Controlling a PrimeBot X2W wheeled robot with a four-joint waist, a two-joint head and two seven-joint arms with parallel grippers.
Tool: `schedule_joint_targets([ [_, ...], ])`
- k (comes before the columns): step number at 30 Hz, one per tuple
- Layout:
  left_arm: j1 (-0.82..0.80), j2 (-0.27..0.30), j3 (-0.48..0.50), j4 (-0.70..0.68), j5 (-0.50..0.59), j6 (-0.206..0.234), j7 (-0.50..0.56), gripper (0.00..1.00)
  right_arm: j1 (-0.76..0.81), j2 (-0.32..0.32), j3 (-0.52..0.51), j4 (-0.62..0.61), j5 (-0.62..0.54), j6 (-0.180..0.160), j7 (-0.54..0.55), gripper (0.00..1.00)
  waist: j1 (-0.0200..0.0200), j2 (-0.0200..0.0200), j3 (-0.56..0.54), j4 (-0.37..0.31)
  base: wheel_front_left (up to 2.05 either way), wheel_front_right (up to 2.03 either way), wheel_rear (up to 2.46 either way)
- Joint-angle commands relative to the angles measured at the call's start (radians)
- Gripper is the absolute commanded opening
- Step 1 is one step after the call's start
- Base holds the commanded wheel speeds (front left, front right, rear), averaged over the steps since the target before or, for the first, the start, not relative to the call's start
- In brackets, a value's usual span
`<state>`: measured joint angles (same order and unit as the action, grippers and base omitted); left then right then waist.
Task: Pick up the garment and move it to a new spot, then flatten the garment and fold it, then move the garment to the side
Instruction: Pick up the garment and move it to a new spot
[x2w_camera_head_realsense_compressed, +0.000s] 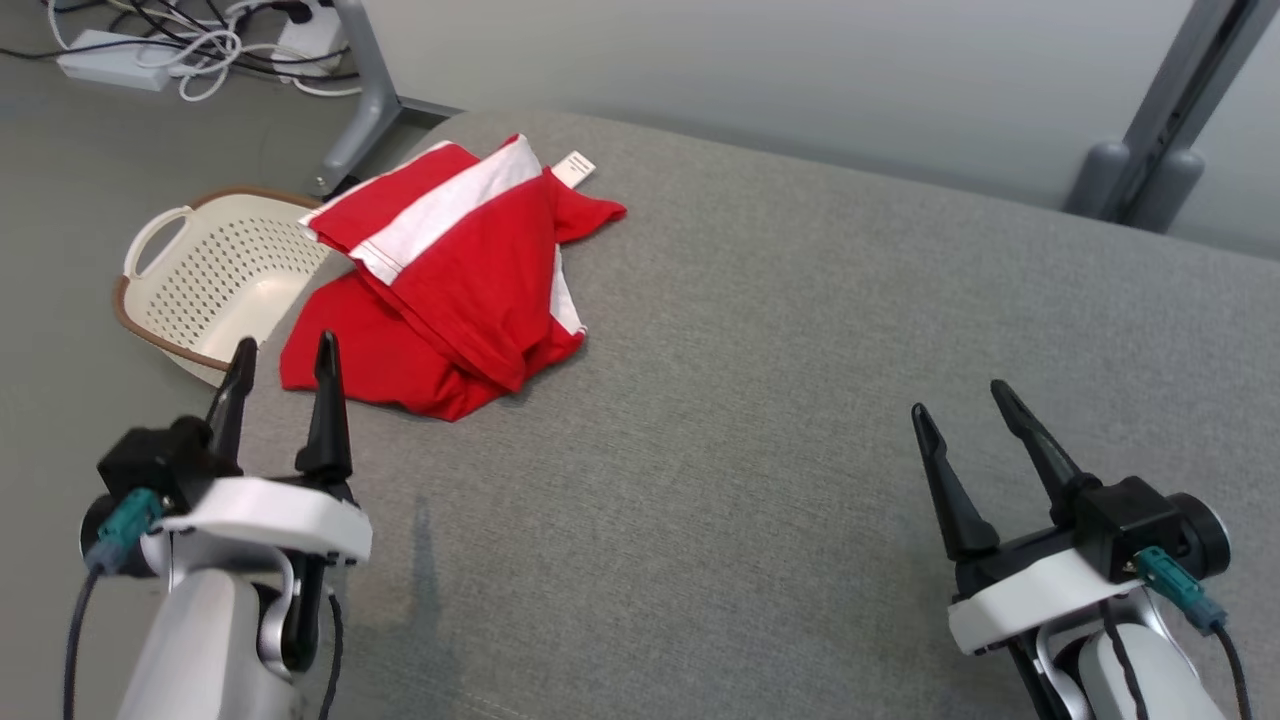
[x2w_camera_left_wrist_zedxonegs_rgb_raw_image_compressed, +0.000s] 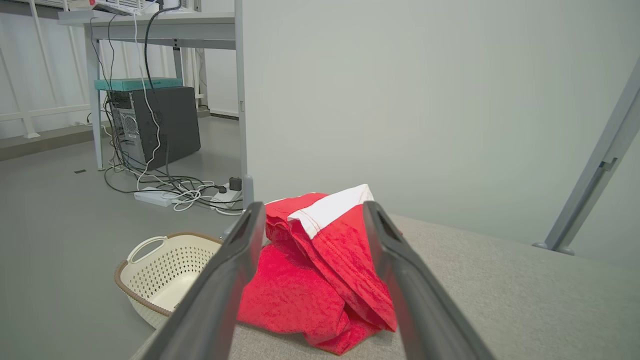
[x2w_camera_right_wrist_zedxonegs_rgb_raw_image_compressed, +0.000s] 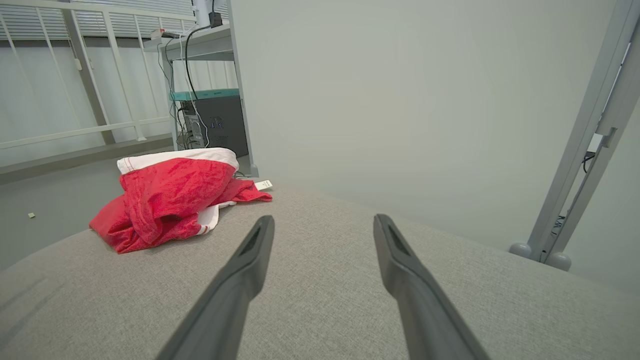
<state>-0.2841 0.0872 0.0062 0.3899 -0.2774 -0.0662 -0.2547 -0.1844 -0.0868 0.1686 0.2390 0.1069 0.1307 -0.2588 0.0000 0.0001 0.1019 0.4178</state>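
Garment red, white bands, crumpled heap on grey surface | left fingers, right fingers spread

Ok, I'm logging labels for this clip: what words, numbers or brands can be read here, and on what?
No text is legible.
Dark print on the white tag of the red garment: too small to read.
Small marking low on the grey post: too blurred to read.

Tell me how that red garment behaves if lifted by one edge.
The red and white garment lies in soft crumpled folds, so it will likely droop and unfold. Pushed on the grey fabric surface, it would probably bunch.
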Motion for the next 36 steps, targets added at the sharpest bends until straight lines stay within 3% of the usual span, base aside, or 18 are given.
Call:
schedule_joint_targets([
  [1,-0.053,0.006,0.009,0.015,-0.010,0.007,0.013,1.00,-0.017,-0.018,0.000,-0.009,0.000,0.000,0.006,1.00,0.0000,-0.0001,0.075,-0.057,0.00,0.00,0.00],
  [13,-0.380,0.093,0.056,0.339,-0.113,-0.025,0.195,1.00,-0.107,-0.060,0.013,-0.014,0.028,0.000,0.010,1.00,0.0000,-0.0001,0.256,-0.187,0.00,0.00,0.00],
  [24,-0.510,0.168,0.071,0.576,-0.152,-0.033,0.312,1.00,-0.142,-0.065,0.014,0.005,0.041,0.000,-0.002,1.00,0.0000,-0.0001,0.309,-0.225,0.00,0.00,0.00],
  [25,-0.518,0.173,0.069,0.587,-0.154,-0.036,0.318,0.86,-0.144,-0.065,0.013,0.008,0.043,0.000,-0.002,1.00,0.0000,-0.0001,0.310,-0.226,0.00,0.00,0.00],
  [26,-0.535,0.182,0.061,0.597,-0.148,-0.039,0.302,0.00,-0.150,-0.066,0.012,0.012,0.044,0.000,-0.004,1.00,0.0000,-0.0001,0.309,-0.227,0.00,0.00,0.00],
  [36,-0.529,0.205,0.022,0.582,-0.099,-0.030,0.135,0.00,-0.118,-0.059,-0.001,0.032,0.050,0.000,-0.008,1.00,0.0000,-0.0001,0.226,-0.214,0.00,0.00,0.00],
])
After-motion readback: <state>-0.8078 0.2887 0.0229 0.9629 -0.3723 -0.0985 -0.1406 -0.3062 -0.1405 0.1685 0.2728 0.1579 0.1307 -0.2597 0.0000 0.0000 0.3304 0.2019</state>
